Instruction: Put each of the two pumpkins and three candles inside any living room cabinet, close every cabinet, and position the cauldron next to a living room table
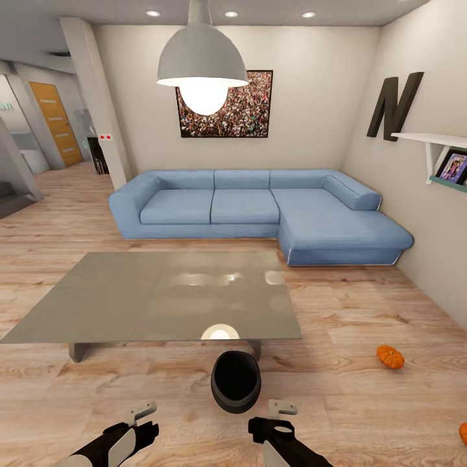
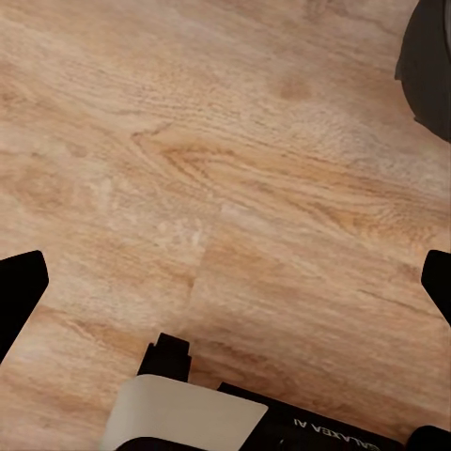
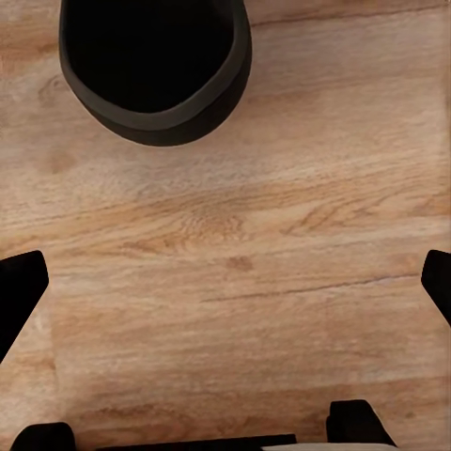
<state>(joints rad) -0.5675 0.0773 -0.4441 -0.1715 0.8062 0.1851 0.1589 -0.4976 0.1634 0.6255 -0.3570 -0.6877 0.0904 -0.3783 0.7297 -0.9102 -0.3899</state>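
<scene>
Item: glossy grey table (image 1: 130,298) mid-frame; black cauldron (image 1: 235,381) on floor just in front of its lower edge, bottom centre; orange pumpkin (image 1: 390,356) lower right; left gripper (image 1: 144,418) and right gripper (image 1: 280,415) released, empty—risk: nudging cauldron away.

Open floor low in the frame
Cauldron (image 1: 235,381) blocks the centre, just before the table (image 1: 97,305); bare floor (image 1: 363,415) either side.
</scene>
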